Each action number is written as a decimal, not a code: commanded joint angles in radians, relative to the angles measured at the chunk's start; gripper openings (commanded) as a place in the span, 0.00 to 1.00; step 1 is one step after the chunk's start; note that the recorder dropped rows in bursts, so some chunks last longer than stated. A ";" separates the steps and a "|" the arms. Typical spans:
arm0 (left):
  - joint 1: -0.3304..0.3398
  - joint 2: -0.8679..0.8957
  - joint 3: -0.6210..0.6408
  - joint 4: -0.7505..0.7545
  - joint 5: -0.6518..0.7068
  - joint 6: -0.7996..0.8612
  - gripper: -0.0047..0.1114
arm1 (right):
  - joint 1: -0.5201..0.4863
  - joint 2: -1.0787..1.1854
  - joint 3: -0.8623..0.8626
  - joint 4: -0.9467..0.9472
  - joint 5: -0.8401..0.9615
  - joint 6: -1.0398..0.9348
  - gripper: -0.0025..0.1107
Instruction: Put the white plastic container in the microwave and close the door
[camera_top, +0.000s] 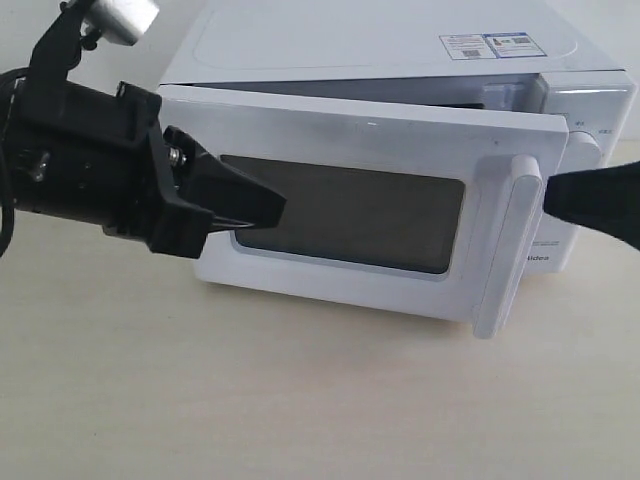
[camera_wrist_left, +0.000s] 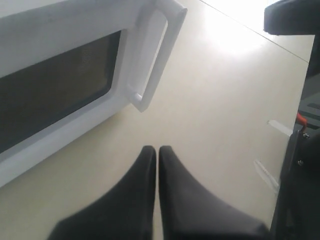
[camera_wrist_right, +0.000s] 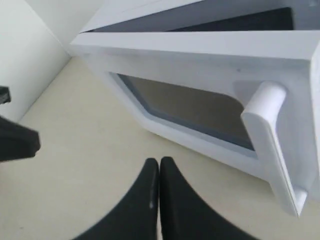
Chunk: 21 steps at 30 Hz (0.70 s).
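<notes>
Door (camera_top: 350, 130) ajar, right gripper (camera_top: 552, 196) beside handle (camera_top: 515, 240)

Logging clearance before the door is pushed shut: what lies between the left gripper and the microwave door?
Only bare tabletop. The left wrist view shows nothing else between the shut left gripper and the door.

Exterior camera: close, slightly raised, facing the microwave (camera_top: 380, 40) front. Left wrist camera: near left, angled down toward the door (camera_wrist_left: 65, 30). Right wrist camera: near right, likewise. All three share the window (camera_top: 345, 215) and handle (camera_top: 510, 245).
</notes>
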 joint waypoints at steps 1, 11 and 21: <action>-0.002 -0.011 0.005 -0.011 0.009 -0.025 0.07 | -0.001 0.100 -0.005 0.223 -0.049 -0.259 0.02; -0.002 -0.166 0.074 -0.061 0.029 -0.023 0.07 | 0.376 0.157 -0.005 0.320 -0.483 -0.388 0.02; -0.002 -0.335 0.175 -0.104 -0.018 0.021 0.07 | 0.819 0.325 0.032 0.266 -1.202 -0.211 0.02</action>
